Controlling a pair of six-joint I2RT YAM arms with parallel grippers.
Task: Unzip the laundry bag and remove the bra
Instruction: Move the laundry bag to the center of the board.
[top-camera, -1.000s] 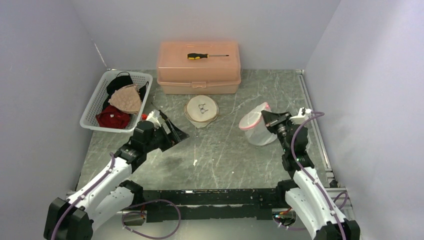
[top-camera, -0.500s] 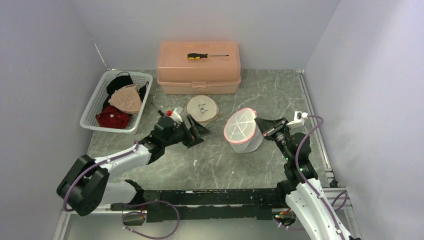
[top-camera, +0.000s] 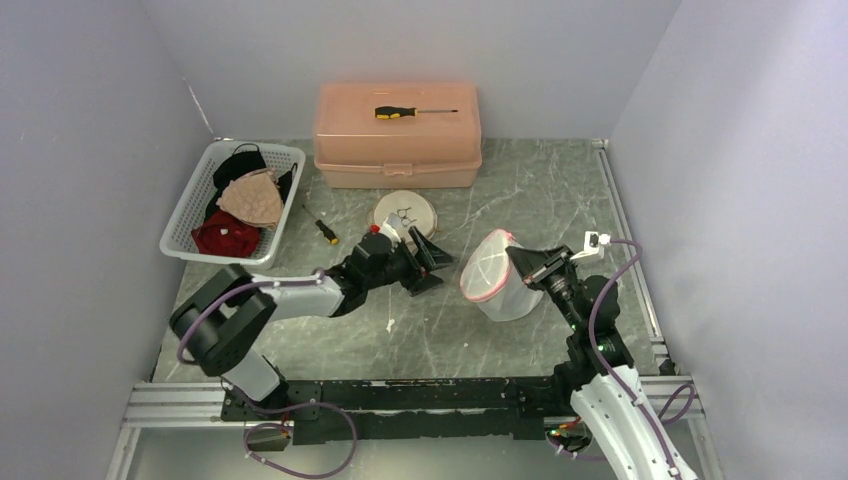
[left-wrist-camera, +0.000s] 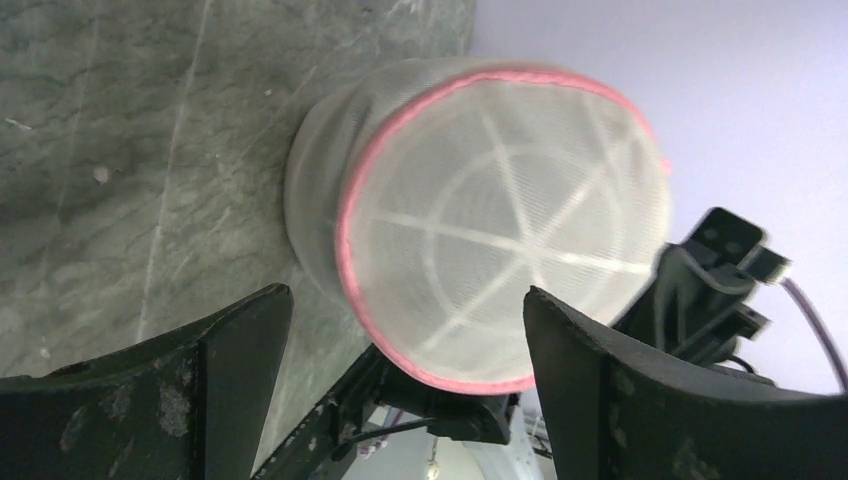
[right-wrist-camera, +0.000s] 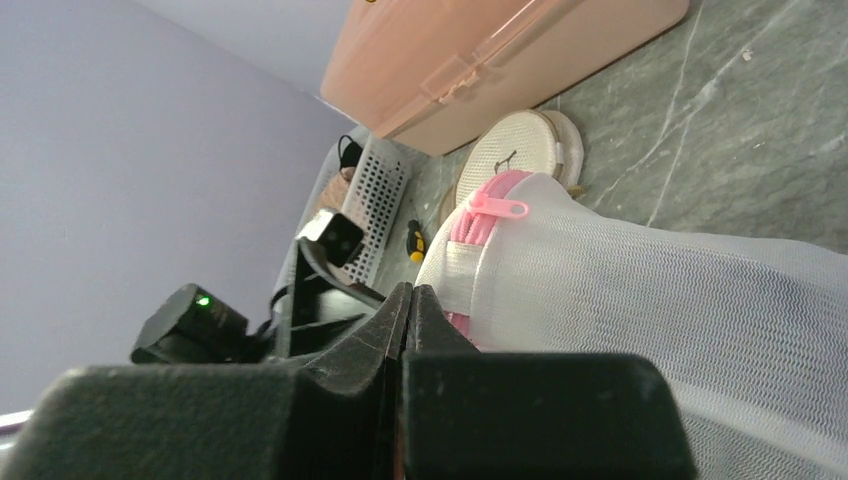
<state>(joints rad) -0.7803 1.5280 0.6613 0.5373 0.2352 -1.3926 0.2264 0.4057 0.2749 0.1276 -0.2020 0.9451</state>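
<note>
**A:** What is different from a second ago?

**B:** The left arm has swung away from the white basket (top-camera: 190, 215) and reached across the surface (top-camera: 560, 190) to the middle. The left gripper (top-camera: 435, 265) now stands just beside the mesh laundry bag (top-camera: 493, 285), jaws spread as wide as they go, with nothing between them. Its own camera looks straight at the bag's round, pink-rimmed face.

**A:** And the bag itself?

**B:** It has moved too. The right gripper (top-camera: 522, 263) has drawn it from the right-hand side in towards the centre and the near edge, and tipped it so the flat face turns to the left arm. That gripper is closed tight, pinching the mesh at the bag's rim. The bag's lower side looks to be resting on the surface.

**A:** So where does that leave the job?

**B:** Early, I'd judge. The pink zipper pull (right-wrist-camera: 497, 207) shows in the right wrist view at the rim, near the pinch, and the zip seems fully closed. The bra is presumably still in the white basket, as the mesh shows nothing inside. One arm steadies the bag while the other lines up.

**A:** The next move?

**B:** Likely the left gripper closing on that small pull. It's a fiddly target, and the soft bag may give.
</note>
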